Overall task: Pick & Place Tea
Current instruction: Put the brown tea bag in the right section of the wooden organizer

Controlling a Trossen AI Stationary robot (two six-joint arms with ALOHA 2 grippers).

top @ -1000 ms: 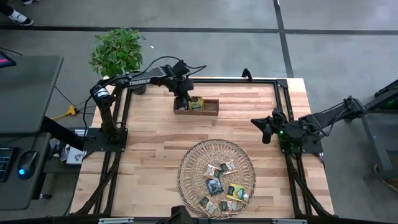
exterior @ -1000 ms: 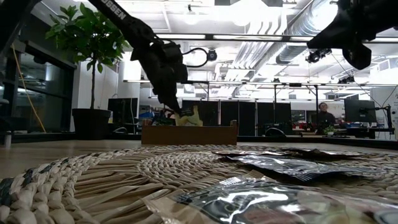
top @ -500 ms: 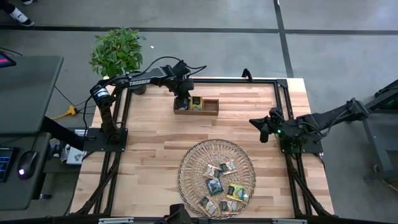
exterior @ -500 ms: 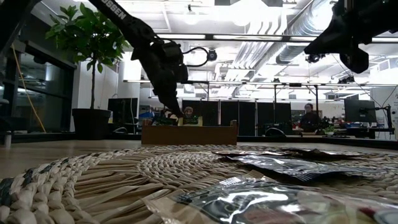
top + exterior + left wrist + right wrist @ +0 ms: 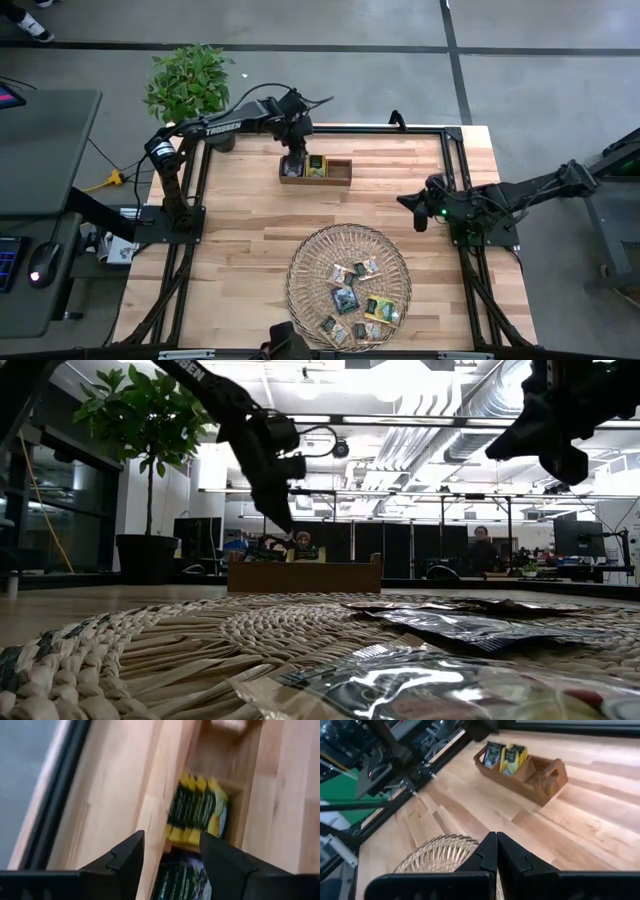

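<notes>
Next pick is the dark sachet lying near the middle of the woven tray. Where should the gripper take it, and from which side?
Probably from straight above, pinching across two opposite edges of the dark sachet. It lies flat on the woven tray, so there is no raised part to grab, but it sits slightly apart from neighbouring sachets, leaving finger room at its sides. The right gripper, shut, hovers nearest.

We see an open-plan office lab: black desk monitors (image 5: 195, 532) and exposed silver ceiling ducts (image 5: 500, 400) behind the pale wooden table (image 5: 240, 240).
</notes>
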